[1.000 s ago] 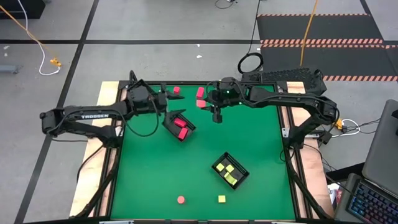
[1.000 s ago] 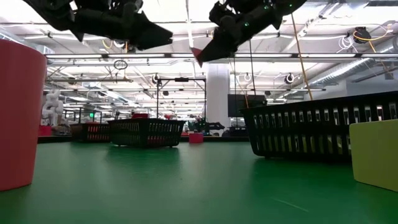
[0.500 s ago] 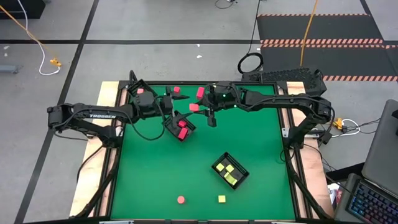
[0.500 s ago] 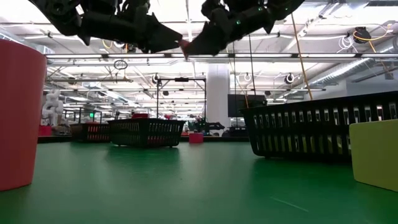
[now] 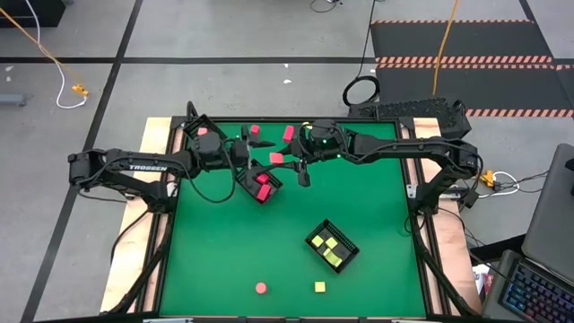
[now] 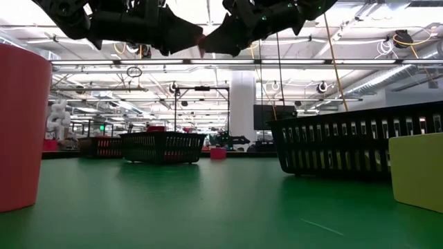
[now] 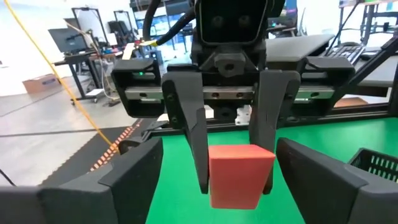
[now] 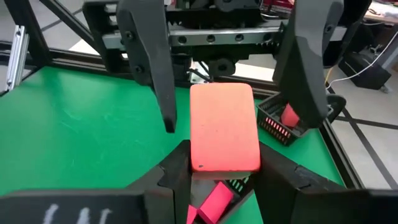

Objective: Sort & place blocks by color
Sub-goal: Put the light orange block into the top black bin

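Handover point, in the air over the far half of the worktop (image 5: 224, 260). My right fingers (image 7: 194, 143) pinch a red block (image 7: 241, 175) by two opposite faces, clear of the green surface. My left fingers (image 8: 152, 68) face them head-on and are spread wide, one to each side of the block. I cannot tell whether either one touches it. In the high view the block sits between my two wrists, just beside the red tray (image 5: 247, 184).

The red tray is black, lies askew under my left wrist and holds several red blocks (image 5: 261, 184). From my right wrist, one of them (image 8: 214, 200) shows directly below the block I hold.

Yellow tray (image 5: 345, 258): black, nearer the front and right, well apart from the red tray, with yellow blocks (image 5: 330, 248) inside.

Other pieces on the worktop:
- two red blocks (image 5: 255, 129) (image 5: 289, 134) near the far edge, behind my arms
- one pink block (image 5: 203, 132) at the far left, in another black tray close to my left arm
- round red block (image 5: 260, 288) near the front edge
- yellow cube (image 5: 319, 287) near the front edge, to the right of the round one and apart from it

Low view: the round red piece and the yellow cube stand large at either side, with both arms overhead.
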Tool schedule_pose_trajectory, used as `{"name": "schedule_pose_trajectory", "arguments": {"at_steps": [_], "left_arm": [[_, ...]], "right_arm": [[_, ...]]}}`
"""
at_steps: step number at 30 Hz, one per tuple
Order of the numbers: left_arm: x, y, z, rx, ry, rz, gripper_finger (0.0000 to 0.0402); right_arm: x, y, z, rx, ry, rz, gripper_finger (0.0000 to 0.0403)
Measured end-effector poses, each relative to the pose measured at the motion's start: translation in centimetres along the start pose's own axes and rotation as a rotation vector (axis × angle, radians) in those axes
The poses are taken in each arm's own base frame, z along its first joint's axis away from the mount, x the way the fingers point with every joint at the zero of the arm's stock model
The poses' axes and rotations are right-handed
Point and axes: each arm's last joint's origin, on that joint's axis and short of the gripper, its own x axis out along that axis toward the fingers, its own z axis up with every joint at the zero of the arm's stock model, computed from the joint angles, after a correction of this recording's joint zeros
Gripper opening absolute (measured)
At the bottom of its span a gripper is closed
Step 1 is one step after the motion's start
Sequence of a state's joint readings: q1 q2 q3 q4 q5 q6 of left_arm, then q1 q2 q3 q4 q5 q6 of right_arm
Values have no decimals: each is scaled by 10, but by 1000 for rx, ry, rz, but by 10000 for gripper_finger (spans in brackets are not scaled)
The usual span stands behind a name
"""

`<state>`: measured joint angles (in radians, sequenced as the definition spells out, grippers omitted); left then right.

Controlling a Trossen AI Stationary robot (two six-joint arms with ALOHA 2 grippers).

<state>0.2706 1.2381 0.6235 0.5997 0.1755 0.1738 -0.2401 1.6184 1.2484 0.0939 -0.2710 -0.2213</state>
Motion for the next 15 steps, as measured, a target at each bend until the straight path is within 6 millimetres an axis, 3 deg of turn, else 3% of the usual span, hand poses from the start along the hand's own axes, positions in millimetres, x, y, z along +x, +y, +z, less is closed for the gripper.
{"name": "schedule_pose_trajectory", "arguments": {"at_steps": [15], "left_arm": [[1, -6, 2, 2, -14, -29, 238]], "right_arm": [[0, -1, 2, -2, -23, -5, 121]]}}
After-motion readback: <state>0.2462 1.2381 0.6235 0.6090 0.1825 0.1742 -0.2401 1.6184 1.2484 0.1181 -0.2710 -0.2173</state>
